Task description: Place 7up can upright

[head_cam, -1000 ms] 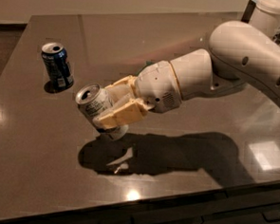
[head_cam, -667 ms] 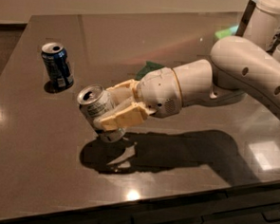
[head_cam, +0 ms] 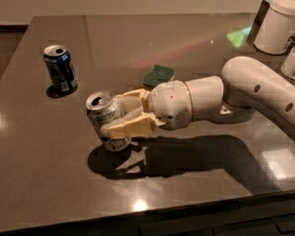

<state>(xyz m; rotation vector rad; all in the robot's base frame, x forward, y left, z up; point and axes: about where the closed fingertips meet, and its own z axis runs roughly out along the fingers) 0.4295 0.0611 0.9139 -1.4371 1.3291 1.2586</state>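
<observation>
The 7up can (head_cam: 103, 118) is silver-white with small print and a silver top, near the table's middle left. It is nearly upright, leaning a little to the left, its base close to the dark tabletop (head_cam: 44, 174). My gripper (head_cam: 118, 115) reaches in from the right and is opening at the can's side, one cream finger (head_cam: 129, 127) in front and the other behind. The white arm (head_cam: 249, 91) stretches away to the right.
A blue can (head_cam: 61, 69) stands upright to the upper left of the 7up can. A green sponge (head_cam: 158, 75) lies behind the gripper. White containers (head_cam: 278, 25) stand at the far right corner. The table's front edge runs just below the arm's shadow.
The arm has lowered and swung, the can has tipped closer to upright and sits lower over the table. The green sponge behind the arm has come into view.
</observation>
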